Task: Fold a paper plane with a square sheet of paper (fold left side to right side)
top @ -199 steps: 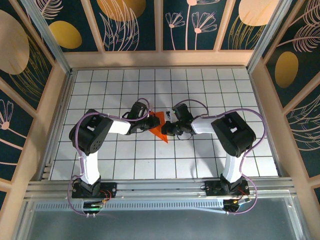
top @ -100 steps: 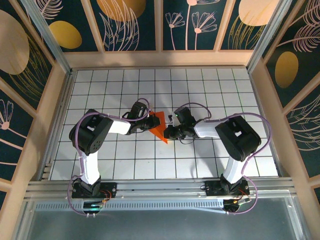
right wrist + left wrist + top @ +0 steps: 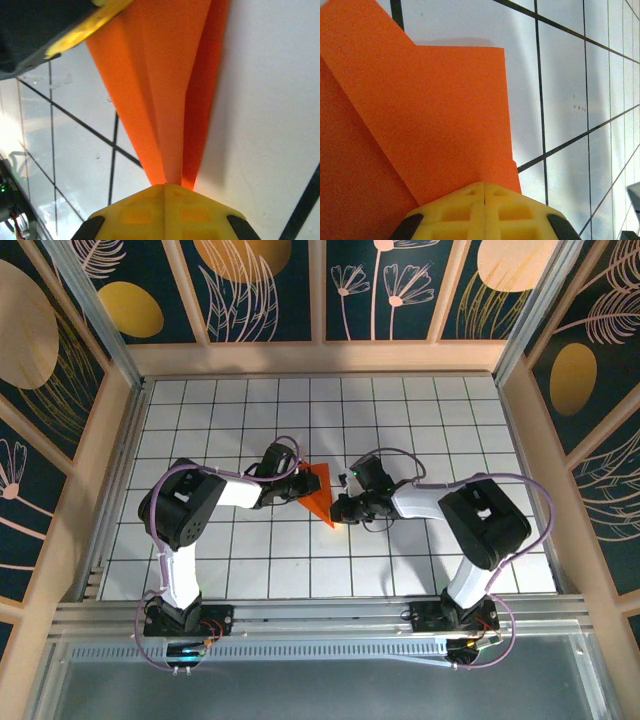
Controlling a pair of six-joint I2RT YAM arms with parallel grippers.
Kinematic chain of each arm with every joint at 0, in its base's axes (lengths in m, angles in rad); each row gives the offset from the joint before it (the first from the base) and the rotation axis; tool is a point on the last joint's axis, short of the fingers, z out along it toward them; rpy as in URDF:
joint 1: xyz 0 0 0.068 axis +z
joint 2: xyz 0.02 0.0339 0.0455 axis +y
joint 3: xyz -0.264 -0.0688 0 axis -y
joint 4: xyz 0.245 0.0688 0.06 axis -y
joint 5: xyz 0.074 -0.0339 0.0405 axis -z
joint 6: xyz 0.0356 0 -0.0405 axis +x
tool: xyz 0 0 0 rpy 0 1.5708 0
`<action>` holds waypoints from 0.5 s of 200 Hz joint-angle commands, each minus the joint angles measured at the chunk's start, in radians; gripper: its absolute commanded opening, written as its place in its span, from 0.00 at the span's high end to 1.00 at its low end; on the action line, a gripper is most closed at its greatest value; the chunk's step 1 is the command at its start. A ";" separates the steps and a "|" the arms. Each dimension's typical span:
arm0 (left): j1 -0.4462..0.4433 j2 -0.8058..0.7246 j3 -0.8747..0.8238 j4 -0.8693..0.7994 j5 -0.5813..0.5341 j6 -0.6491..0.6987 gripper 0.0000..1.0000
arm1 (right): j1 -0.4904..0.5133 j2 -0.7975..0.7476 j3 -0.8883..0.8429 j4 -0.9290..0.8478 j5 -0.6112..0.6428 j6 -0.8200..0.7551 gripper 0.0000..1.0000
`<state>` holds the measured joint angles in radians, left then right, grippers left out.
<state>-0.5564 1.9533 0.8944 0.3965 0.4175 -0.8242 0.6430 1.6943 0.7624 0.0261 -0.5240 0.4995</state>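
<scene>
The square sheet of paper (image 3: 321,486) is a bright orange pointed wedge lying mid-table, its point toward the near edge. My left gripper (image 3: 300,490) is shut, and its yellow tips (image 3: 485,184) rest on the paper's (image 3: 435,115) layered flaps at the left side. My right gripper (image 3: 338,510) is shut too. Its tips (image 3: 164,185) press down where the narrow creased folds of the paper (image 3: 165,75) converge near the point. Whether any paper sits between either pair of jaws is hidden. A finger of the left gripper (image 3: 85,30) shows across the paper in the right wrist view.
The white gridded table (image 3: 400,420) is walled by wooden rails (image 3: 320,358) at the back and both sides. Both arm bases (image 3: 185,615) stand at the near edge. Purple cables loop over each arm.
My right gripper has slid a little toward the near end of the paper while its elbow swung out to the right. The left arm and the paper have stayed put.
</scene>
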 commanded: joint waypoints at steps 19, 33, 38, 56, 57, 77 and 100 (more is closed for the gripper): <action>0.003 0.042 -0.006 -0.079 -0.054 0.004 1.00 | -0.012 -0.066 -0.005 0.043 -0.025 0.028 1.00; 0.003 0.041 -0.008 -0.078 -0.052 0.005 1.00 | -0.009 -0.042 -0.001 0.106 -0.033 0.063 1.00; 0.003 0.040 -0.008 -0.077 -0.052 0.005 1.00 | -0.009 -0.031 0.003 0.122 -0.031 0.073 1.00; 0.003 0.040 -0.009 -0.076 -0.050 0.002 1.00 | -0.009 0.010 0.018 0.168 -0.015 0.098 1.00; 0.003 0.040 -0.009 -0.076 -0.050 0.003 1.00 | -0.009 0.012 0.019 0.171 -0.015 0.099 1.00; 0.003 0.042 -0.010 -0.075 -0.048 0.003 1.00 | -0.008 0.053 0.038 0.201 -0.011 0.114 1.00; 0.003 0.042 -0.009 -0.074 -0.048 0.003 1.00 | -0.002 0.093 0.056 0.213 -0.013 0.115 1.00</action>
<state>-0.5564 1.9533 0.8944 0.3965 0.4179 -0.8242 0.6376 1.7481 0.7815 0.1825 -0.5400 0.5896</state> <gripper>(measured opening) 0.048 0.051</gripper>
